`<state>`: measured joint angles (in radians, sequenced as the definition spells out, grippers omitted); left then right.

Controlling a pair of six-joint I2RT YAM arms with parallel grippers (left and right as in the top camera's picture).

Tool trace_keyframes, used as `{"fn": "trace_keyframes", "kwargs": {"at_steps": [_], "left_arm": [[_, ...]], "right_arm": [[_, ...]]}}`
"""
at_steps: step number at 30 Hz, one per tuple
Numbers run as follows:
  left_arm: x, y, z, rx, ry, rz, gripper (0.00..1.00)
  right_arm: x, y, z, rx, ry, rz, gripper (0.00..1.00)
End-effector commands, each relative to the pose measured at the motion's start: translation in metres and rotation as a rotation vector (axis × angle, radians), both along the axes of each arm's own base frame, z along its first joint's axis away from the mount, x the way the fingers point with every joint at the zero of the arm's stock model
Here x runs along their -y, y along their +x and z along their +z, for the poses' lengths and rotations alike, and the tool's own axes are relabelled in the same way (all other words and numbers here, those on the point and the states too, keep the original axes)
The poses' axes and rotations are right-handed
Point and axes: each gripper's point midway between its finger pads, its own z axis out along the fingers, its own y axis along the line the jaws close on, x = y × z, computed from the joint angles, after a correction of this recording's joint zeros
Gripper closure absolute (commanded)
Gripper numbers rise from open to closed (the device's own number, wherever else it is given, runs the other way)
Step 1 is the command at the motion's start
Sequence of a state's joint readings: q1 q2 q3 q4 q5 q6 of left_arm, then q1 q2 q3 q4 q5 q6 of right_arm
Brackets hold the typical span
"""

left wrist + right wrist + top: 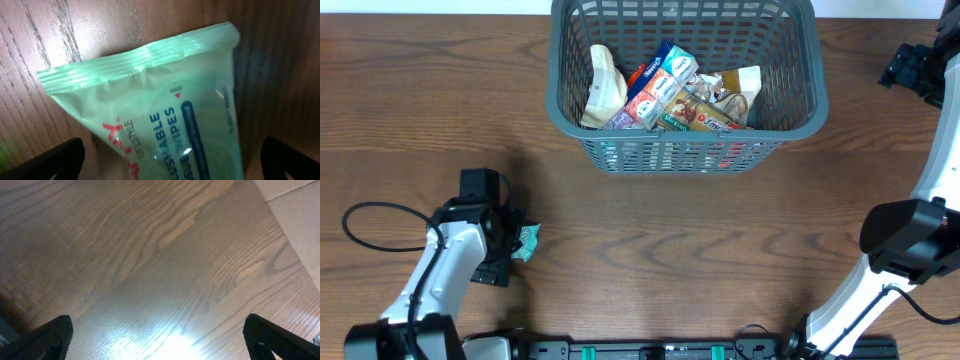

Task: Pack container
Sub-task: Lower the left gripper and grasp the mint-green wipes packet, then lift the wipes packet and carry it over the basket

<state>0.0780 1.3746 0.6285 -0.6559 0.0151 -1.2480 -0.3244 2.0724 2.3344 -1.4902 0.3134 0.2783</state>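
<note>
The container, a dark grey lattice basket (800, 100), stands at the back centre and holds several snack packets (665, 90). A pale green packet of flushable wipes (528, 240) lies flat on the wooden table at the front left. My left gripper (512, 242) is open and low over it. In the left wrist view the packet (165, 100) fills the space between the spread fingers (172, 162), which stand apart from it on each side. My right gripper (917, 68) is open and empty at the far right, over bare wood (160, 342).
The table's right edge and the pale floor (300, 210) show in the right wrist view. A black cable (370, 225) on my left arm loops out above the table at the left. A black rail (660, 350) runs along the front edge.
</note>
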Motion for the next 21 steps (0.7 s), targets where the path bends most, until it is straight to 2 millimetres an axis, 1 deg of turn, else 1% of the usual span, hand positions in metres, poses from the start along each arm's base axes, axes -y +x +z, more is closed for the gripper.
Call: {"fn": "trace_keyframes", "kwargs": {"at_steps": [1,6,10,11,13,15,16,17,18,19,20,21], "left_arm": [[-0.0049,-0.0069,-0.0080,-0.046,0.024,-0.012,0.01],[-0.0045,-0.0095,-0.0157,-0.079,0.020,-0.013,0.01],[-0.0045,-0.0093,-0.0166,-0.080,0.020,-0.013,0.01],[-0.0045,-0.0093,-0.0166,-0.080,0.020,-0.014,0.06],[-0.0044,-0.0091,-0.0166,-0.080,0.019,-0.016,0.20],[-0.0044,-0.0089,-0.0166,-0.079,0.019,-0.015,0.48],[-0.0044,-0.0089,-0.0166,-0.079,0.019,-0.015,0.57],[-0.0044,-0.0089,-0.0166,-0.079,0.019,-0.014,0.70],[-0.0043,-0.0090,-0.0166,-0.079,0.019,-0.011,0.79],[-0.0043,-0.0089,-0.0166,-0.078,0.019,-0.011,0.88],[-0.0043,-0.0088,-0.0164,-0.078,0.019,-0.011,0.93],[-0.0042,-0.0088,-0.0164,-0.078,0.018,-0.011,0.94]], "right_arm": [[0.0056,-0.0012,-0.0029,-0.004,-0.005,-0.024,0.01],[0.0056,-0.0012,-0.0029,-0.004,-0.005,-0.024,0.01],[0.0056,-0.0012,-0.0029,-0.004,-0.005,-0.024,0.01],[0.0056,-0.0012,-0.0029,-0.004,-0.005,-0.024,0.01],[0.0056,-0.0012,-0.0029,-0.004,-0.005,-0.024,0.01],[0.0056,-0.0012,-0.0029,-0.004,-0.005,-0.024,0.01],[0.0056,-0.0012,-0.0029,-0.004,-0.005,-0.024,0.01],[0.0056,-0.0012,-0.0029,-0.004,-0.005,-0.024,0.01],[0.0056,-0.0012,-0.0029,-0.004,-0.005,-0.024,0.01],[0.0056,-0.0012,-0.0029,-0.004,-0.005,-0.024,0.01],[0.0056,-0.0012,-0.0029,-0.004,-0.005,-0.024,0.01],[0.0056,-0.0012,-0.0029,-0.004,-0.005,-0.024,0.01]]}}
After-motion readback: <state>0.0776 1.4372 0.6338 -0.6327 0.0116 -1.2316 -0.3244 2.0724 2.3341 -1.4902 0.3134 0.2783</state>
